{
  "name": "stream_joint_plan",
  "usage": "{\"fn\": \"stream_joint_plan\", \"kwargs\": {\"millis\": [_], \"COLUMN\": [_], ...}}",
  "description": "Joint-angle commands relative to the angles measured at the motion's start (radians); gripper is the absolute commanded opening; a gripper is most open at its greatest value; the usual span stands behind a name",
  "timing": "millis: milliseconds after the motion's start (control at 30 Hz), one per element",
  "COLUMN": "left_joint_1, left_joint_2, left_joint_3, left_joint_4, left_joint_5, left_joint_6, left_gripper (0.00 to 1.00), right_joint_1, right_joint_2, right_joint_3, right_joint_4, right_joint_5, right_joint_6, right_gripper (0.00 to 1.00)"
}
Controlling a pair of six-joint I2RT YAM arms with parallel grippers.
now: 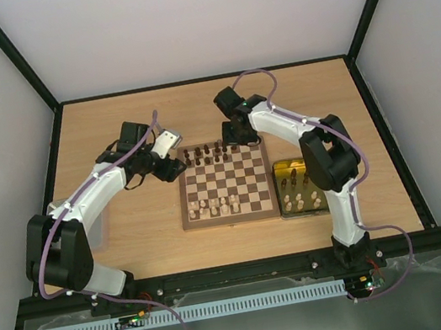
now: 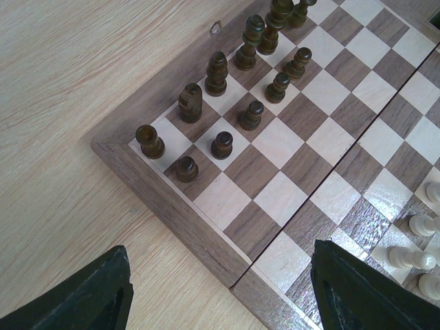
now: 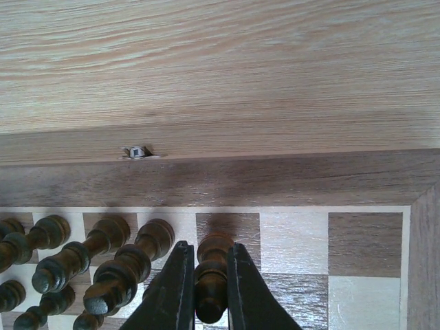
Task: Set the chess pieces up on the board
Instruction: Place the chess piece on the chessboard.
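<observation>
Right claw (image 3: 210, 254) clamped on dark piece (image 3: 211, 278), upright, back rank; left claw (image 2: 221, 247) apart.

Pale wooden table (image 1: 109, 116) between plain white walls (image 1: 194, 16)

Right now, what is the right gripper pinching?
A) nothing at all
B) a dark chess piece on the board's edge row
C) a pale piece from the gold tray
B: in the right wrist view, the right gripper is shut on a dark chess piece standing on the board, in the row next to its border.
</observation>
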Motion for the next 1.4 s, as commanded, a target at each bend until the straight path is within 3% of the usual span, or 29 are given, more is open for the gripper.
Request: {"fn": "stream_joint_plan", "kwargs": {"millis": [0,1367], "left_joint_1": [0.005,0.005], "left_joint_2": [-0.002,-0.007], "left_joint_3": [-0.003,-0.006], "left_joint_4": [0.010,0.007], "left_joint_5": [-0.004,-0.003], "left_joint_6": [0.001,0.004], "left_gripper": [0.72,0.72], "right_joint_1": [0.004,0.006], "right_joint_2": [0.008,0.014], "right_joint_3": [0.010,-0.039], "right_joint_4": [-0.024,0.008], "right_joint_5": [0.024,0.006], "right_joint_6": [0.001,-0.002], "right_gripper": [0.02,0.05]}}
